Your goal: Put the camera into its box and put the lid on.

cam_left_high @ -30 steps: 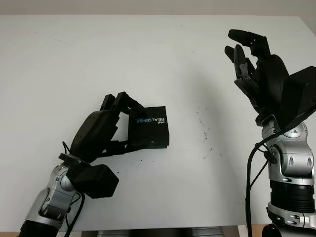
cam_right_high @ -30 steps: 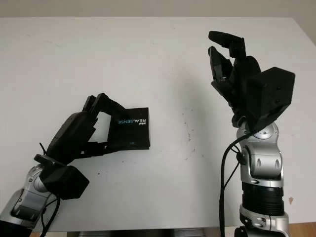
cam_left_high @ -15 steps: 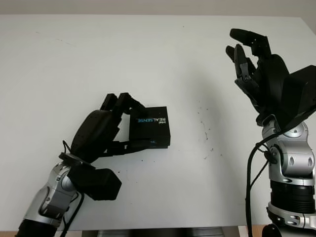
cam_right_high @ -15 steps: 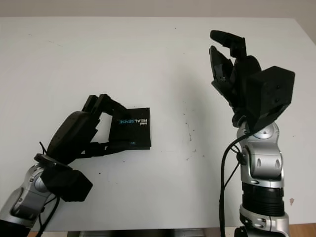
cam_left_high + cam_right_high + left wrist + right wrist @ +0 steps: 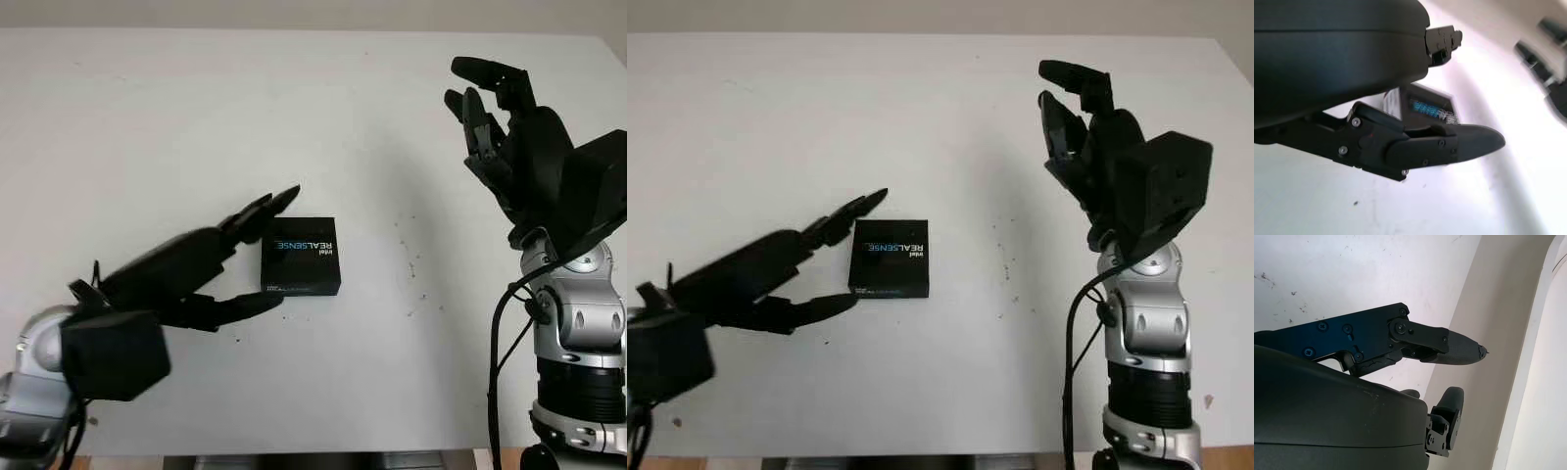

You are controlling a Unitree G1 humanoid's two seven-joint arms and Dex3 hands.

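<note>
A black box with its lid on, printed "REALSENSE" (image 5: 302,257), lies flat on the white table (image 5: 196,117) a little left of the middle. My left hand (image 5: 263,253) is open just to the left of the box, fingers stretched toward it, apart from its side. In the left wrist view the box (image 5: 1422,105) shows behind a finger (image 5: 1449,142). My right hand (image 5: 490,108) is open and raised at the right, well away from the box.
Small dark specks (image 5: 407,264) mark the table to the right of the box. The table's far edge (image 5: 313,29) runs along the top of the view.
My left hand has let go of the box, uncurled and drawn back to the left. The box now lies free, shifted slightly. The right hand has stayed still.
</note>
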